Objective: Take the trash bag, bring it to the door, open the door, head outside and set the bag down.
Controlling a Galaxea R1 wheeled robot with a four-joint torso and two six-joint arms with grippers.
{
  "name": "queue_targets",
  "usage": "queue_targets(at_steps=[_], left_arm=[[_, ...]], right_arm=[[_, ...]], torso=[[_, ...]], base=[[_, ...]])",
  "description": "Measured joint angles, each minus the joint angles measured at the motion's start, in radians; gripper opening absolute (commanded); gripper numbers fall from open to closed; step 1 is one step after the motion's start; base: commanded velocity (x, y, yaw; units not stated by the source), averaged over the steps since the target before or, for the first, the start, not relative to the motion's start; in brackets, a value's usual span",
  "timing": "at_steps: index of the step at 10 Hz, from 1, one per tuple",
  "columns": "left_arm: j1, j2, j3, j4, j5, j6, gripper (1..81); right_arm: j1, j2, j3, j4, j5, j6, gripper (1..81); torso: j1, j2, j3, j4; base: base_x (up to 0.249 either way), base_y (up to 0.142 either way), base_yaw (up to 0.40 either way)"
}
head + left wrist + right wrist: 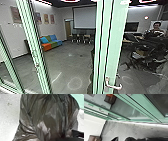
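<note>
"What do we have closest to us?"

"The black trash bag (50,109), right up against our left wrist camera, its plastic creased and shiny."

"Are our left jaws clenched on it?"

"We cannot tell, nor whether our right jaws are clenched or released."

"And beside the bag?"

"We see pale, speckled ground (8,119)."

"What stands ahead of us?"

"A broad green door post (113,45), upright, with a metal handle (113,87) low on it. More green posts (33,42) rise to our left."

"And past those?"

"We look over a grey floor (70,65) to a sofa (51,43) in orange, green and blue. Over to our right, beyond the post, we see a person (157,31)."

"Farthest off?"

"Some chairs (81,38) in a row, a white screen (84,17) above them."
</note>
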Motion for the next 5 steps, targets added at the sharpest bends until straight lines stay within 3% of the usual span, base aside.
queue_targets(at_steps=[5], left_arm=[[0.000, 0.000, -0.001, 0.000, 0.000, 0.000, 1.0]], right_arm=[[0.244, -0.034, 0.013, 0.185, -0.146, 0.000, 81.1]], torso=[[0.000, 0.000, 0.000, 0.000]], base=[[0.000, 0.000, 0.000]])
